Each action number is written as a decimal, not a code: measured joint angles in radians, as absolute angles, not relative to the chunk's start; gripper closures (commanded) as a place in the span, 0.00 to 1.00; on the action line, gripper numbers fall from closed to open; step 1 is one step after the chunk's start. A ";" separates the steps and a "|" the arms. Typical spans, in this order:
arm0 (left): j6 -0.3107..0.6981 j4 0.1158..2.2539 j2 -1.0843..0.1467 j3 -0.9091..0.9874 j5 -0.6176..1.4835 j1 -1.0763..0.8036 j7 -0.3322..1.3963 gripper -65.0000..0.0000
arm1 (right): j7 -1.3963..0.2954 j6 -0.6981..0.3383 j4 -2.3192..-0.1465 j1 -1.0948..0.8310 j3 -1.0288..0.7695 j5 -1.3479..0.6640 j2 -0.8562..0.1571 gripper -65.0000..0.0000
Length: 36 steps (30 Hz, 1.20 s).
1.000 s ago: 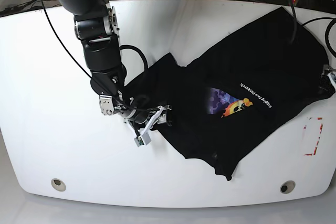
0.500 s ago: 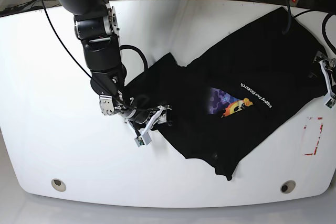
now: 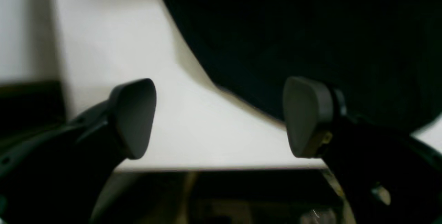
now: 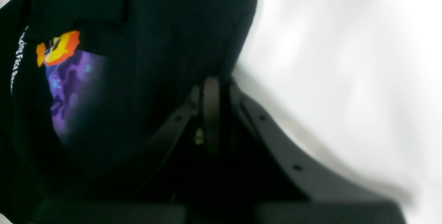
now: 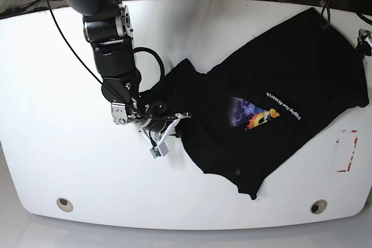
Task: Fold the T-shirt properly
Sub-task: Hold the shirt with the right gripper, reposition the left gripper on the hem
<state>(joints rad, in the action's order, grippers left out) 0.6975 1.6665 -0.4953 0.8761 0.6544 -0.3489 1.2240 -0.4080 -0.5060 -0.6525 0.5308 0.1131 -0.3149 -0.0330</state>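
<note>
Clamped together on a fold of black cloth, the jaws of the right gripper (image 4: 210, 89) pinch the near edge of the T-shirt (image 5: 273, 79), while the left gripper (image 3: 221, 117) hangs with its jaws spread wide and nothing between them, its fingertips (image 3: 133, 117) over bare table (image 5: 52, 85) just beside the shirt's hem. In the base view the shirt lies spread but skewed across the right half of the table, graphic (image 5: 256, 114) and white lettering facing up, one bunched corner drawn toward the right arm at the left; the left gripper is barely in view at the far right edge, apart from the cloth. Judging by this, the step in hand is flattening and squaring the shirt before any fold. To do it well, the right arm should keep its pinch low and pull gently so the bunched part spreads rather than drags the whole garment, and the left gripper should take the opposite edge so the cloth is tensioned evenly between both.
</note>
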 measured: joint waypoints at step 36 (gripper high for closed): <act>0.693 1.743 -0.203 0.783 0.622 -0.526 1.254 0.06 | -0.411 -0.510 -0.653 0.530 0.113 -0.316 -0.034 1.00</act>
